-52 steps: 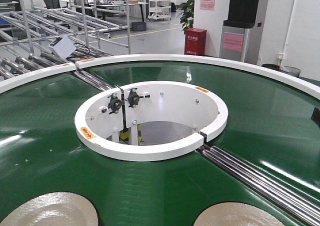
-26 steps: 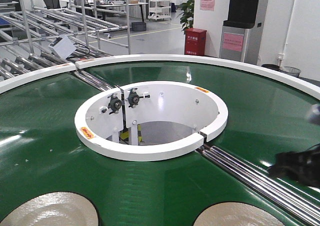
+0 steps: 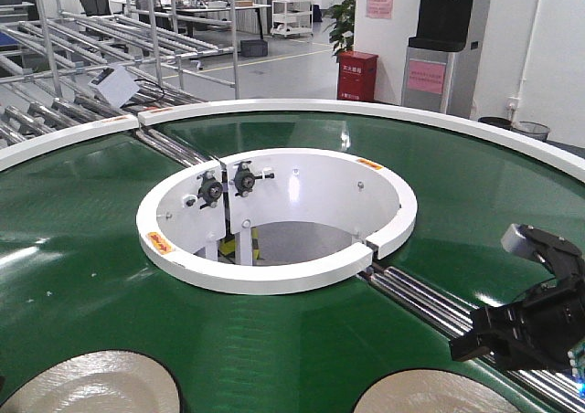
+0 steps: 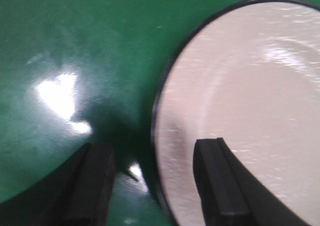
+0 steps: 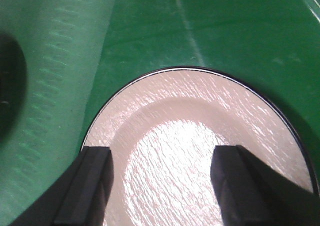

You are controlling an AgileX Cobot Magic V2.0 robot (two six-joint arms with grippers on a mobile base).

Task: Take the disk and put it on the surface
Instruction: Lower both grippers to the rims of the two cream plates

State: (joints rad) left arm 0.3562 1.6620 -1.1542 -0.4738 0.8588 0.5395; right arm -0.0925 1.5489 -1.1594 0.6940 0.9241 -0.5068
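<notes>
Early days here: neither disk is off the green tabletop [image 3: 82,248] yet. The left disk [image 3: 91,387] and the right disk [image 3: 430,397] both lie flat on it at the near edge of the front view, well apart, on this side of the white ring [image 3: 274,276]. The left gripper [image 4: 155,148] hangs low with its fingers spread, straddling a disk's dark rim. One finger is over bare tabletop, the other over the pale face, though the view is blurred and I can't tell if it touches. The right gripper [image 5: 162,153] hovers over a disk too, fingers wide apart, pinching nothing. So the approach is still under way; the grab, the lift and the carry are all to come. The green tabletop shows in every view.
</notes>
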